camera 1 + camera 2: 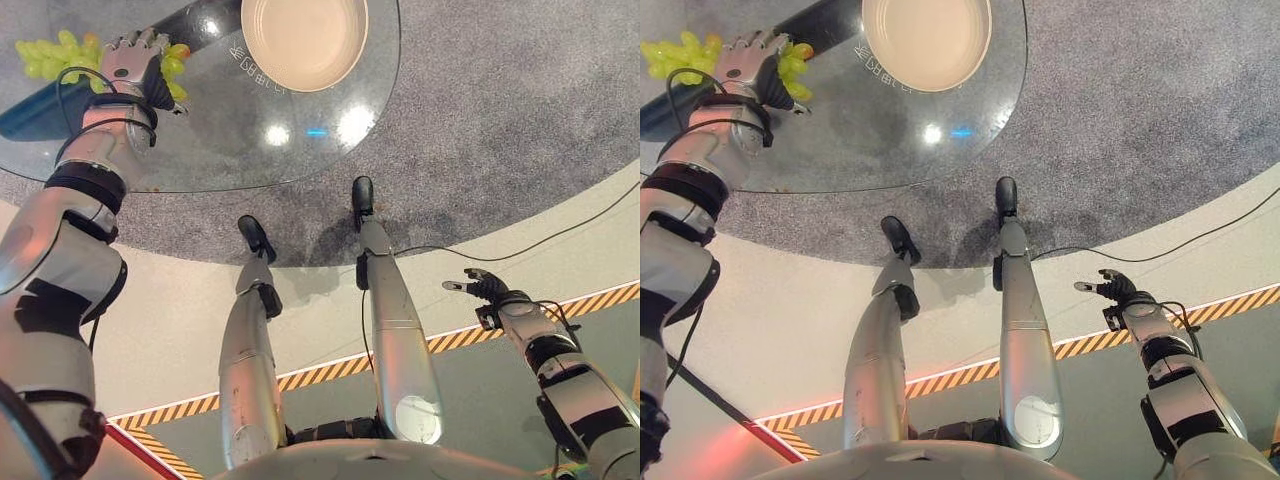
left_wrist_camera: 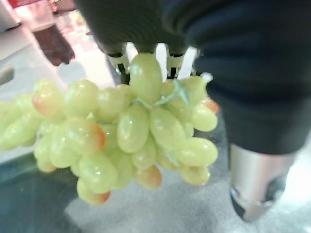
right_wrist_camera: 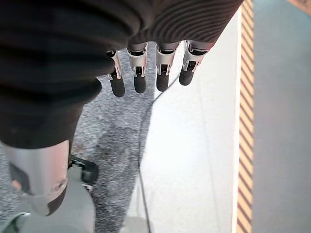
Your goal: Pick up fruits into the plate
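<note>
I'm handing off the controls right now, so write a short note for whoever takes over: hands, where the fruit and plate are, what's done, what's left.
Left hand: over the glass table at its left side, fingers open over the bunch of green grapes; in the left wrist view the bunch lies on the table by the fingers.
Right hand: idle, low at the robot's right side above the floor, fingers relaxed, holding nothing.
Plate: on the table to the right of the grapes, with no fruit in it.
Done: left hand brought to the grapes.
Left: grasp the grapes, carry them over to the plate and release them there.
</note>
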Robot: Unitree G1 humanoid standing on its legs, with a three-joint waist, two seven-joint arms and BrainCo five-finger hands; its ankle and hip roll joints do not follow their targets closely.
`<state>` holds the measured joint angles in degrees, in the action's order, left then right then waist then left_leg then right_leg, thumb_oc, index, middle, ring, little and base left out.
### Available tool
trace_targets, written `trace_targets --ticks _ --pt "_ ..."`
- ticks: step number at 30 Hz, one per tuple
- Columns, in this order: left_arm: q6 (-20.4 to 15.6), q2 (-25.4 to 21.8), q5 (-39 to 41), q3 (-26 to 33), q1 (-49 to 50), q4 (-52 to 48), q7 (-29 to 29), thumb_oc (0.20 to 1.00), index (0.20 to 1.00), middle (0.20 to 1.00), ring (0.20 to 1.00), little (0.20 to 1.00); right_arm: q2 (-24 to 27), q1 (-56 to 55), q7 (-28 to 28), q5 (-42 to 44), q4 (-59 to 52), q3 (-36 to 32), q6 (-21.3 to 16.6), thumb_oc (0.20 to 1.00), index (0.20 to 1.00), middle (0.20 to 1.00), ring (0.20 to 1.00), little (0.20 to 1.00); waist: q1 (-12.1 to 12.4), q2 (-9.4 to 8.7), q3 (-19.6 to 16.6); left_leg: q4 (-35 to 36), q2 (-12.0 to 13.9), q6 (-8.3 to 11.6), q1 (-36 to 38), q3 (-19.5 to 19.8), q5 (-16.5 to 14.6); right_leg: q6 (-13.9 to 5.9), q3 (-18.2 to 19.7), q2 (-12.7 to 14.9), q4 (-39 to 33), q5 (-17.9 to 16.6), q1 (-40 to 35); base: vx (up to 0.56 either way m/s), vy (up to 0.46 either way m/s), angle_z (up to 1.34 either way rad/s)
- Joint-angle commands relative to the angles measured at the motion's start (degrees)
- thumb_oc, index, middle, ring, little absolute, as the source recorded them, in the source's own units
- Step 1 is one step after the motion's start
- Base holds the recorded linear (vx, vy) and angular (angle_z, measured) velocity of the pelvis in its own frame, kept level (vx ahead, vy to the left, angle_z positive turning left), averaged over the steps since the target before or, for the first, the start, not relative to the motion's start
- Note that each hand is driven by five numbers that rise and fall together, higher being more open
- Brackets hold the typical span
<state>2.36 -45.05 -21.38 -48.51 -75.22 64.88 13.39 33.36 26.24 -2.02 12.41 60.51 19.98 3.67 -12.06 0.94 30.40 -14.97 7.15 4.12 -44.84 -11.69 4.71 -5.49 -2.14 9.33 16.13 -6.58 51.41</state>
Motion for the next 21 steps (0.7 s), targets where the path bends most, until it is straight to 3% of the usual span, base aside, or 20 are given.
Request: trace_targets --ticks 1,8,12,17,21 --pt "2.38 -5.29 0.39 3.6 1.84 5.37 2.47 1.0 1.0 1.0 1.0 1.0 2.57 -7.56 0.08 2.1 -2.37 0.52 -0.29 1.0 1.0 1.0 1.0 1.0 -0.65 -1.93 -0.61 -8.6 -3.43 0.26 -3.54 0.11 -9.25 0.42 -0.31 -4.43 3.98 7.28 -0.72 0.0 0.0 0.0" --pt "4.14 -5.45 -3.89 7.15 0.95 9.11 12.56 1.0 1.0 1.0 1.0 1.0 0.83 -10.16 0.59 3.89 -0.53 0.3 -2.58 1.0 1.0 1.0 1.0 1.0 -0.24 -4.05 -0.61 -8.04 -2.98 0.34 -3.71 1.11 -9.26 0.5 -0.74 -5.0 3.31 7.15 -1.14 -0.01 -0.068 0.03" --pt "4.01 -5.21 -8.27 7.21 0.88 11.18 14.64 1.0 1.0 1.0 1.0 1.0 0.26 -9.89 0.38 4.33 0.48 0.22 -3.43 1.0 1.0 1.0 1.0 1.0 -0.06 -4.51 -0.61 -7.75 -3.0 0.48 -4.26 1.7 -8.93 0.57 -0.89 -5.2 2.99 6.8 -0.84 -0.01 -0.048 0.0" --pt "6.94 -4.71 -15.14 6.29 1.83 12.13 17.06 1.0 1.0 1.0 1.0 1.0 0.35 -8.95 0.62 5.83 0.13 0.45 -3.71 1.0 1.0 1.0 1.0 1.0 0.25 -4.65 -0.61 -7.77 -3.06 0.56 -5.22 2.59 -8.94 0.74 -0.77 -5.43 3.59 7.05 0.12 -0.01 -0.007 0.05" --pt "9.12 -4.2 -16.12 6.3 3.14 12.05 16.71 1.0 1.0 1.0 1.0 1.0 0.29 -8.48 0.64 6.69 -0.26 0.48 -4.66 1.0 1.0 1.0 1.0 1.0 0.41 -4.61 -0.61 -7.93 -3.19 0.59 -5.65 2.92 -9.01 0.78 -0.78 -5.44 3.53 6.97 0.45 0.0 0.0 0.0"
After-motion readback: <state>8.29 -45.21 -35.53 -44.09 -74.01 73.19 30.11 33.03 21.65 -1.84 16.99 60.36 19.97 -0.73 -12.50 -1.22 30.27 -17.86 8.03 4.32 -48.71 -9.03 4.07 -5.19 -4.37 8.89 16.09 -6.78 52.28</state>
